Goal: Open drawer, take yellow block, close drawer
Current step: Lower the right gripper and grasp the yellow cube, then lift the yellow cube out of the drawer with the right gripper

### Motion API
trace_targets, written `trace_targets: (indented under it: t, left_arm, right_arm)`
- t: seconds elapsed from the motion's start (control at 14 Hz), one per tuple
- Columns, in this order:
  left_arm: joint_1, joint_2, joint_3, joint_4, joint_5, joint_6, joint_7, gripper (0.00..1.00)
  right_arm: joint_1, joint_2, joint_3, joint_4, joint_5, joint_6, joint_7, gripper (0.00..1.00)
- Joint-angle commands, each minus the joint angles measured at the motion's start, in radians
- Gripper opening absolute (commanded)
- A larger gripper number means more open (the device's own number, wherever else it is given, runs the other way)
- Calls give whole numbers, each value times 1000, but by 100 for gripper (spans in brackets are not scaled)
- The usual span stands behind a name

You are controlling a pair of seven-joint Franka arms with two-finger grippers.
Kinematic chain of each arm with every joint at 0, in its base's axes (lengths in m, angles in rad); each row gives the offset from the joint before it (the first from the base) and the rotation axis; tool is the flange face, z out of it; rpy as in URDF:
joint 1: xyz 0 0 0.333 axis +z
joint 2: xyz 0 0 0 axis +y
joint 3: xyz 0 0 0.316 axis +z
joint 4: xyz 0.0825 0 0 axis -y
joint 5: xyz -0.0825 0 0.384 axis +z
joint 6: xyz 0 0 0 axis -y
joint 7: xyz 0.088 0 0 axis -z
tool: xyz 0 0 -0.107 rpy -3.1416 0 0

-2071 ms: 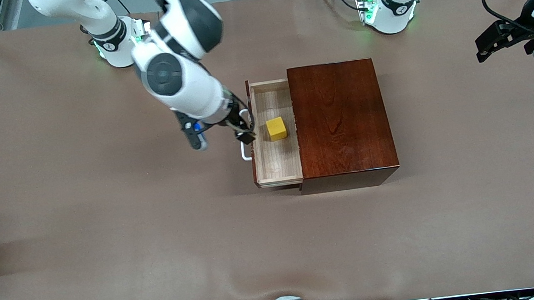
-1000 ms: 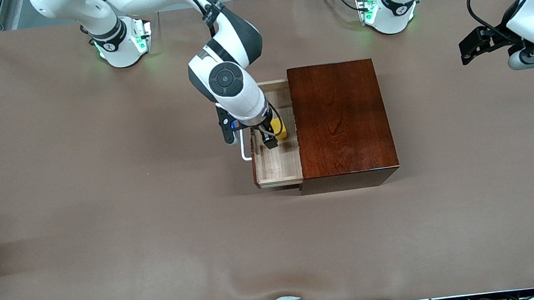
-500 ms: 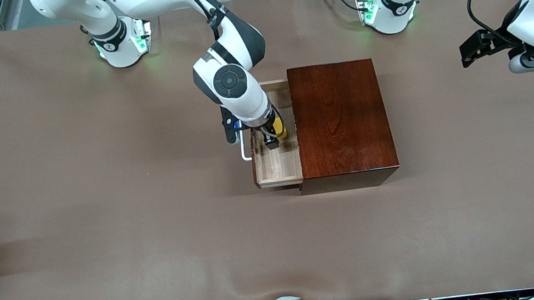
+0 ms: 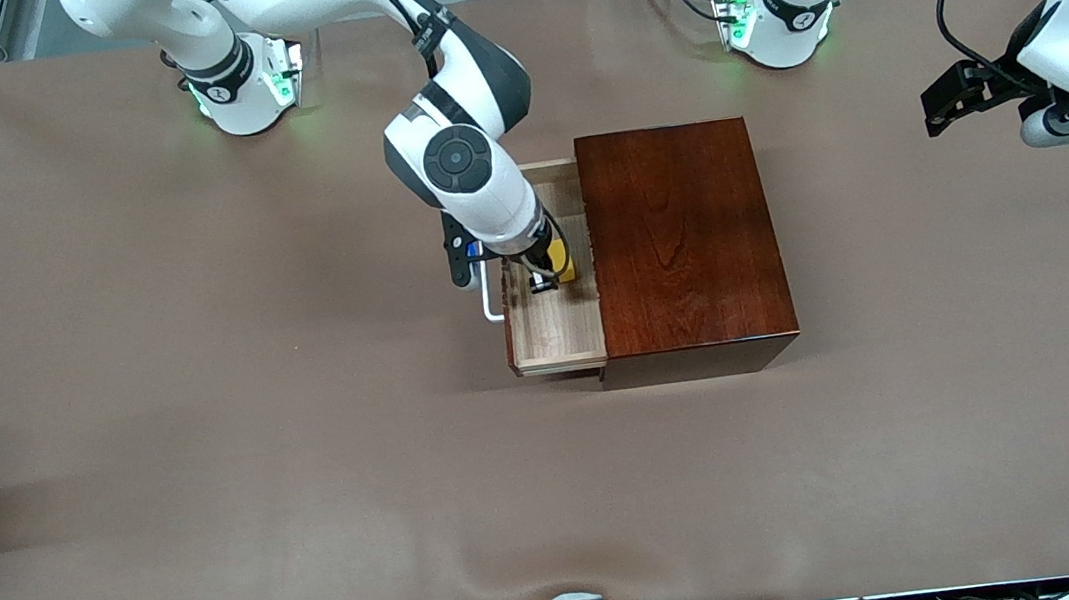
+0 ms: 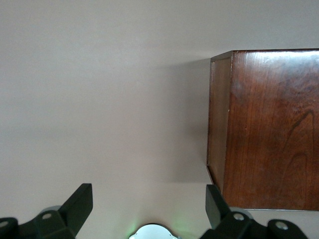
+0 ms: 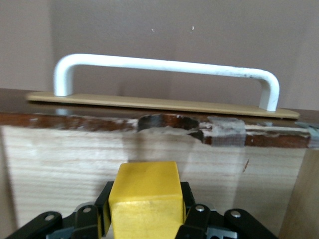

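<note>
Right claw [image 4: 547, 276] (reaching down into drawer [image 4: 557, 323]) clamps yellow block [image 6: 144, 199].

Brown table [image 4: 207, 428] — wooden box [image 4: 679, 243]

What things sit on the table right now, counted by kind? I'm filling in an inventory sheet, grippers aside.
Glossy dark reddish-brown wooden box: 1
Pale-wood drawer with white U-shaped bar handle, pulled open: 1
Small bright yellow block, in the drawer, clamped by the right gripper: 1
Total: 3
</note>
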Motion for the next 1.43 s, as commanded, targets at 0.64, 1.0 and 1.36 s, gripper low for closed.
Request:
trace_targets:
  t: [0.64,1.0,1.36]
  left_arm:
    - [-3,21,-21,18,-23,22,-7,100]
    - [-5,21,-21,17,-12,19,-5,100]
    - [4,19,-19,20,-18,22,-4,100]
  right_arm:
    - [-157,-157,1,129,-118,-334,-297,0]
    - [-267,-243,-1,129,-121,-401,-505,0]
    - [-420,-291,-1,158,-107,-524,-773,0]
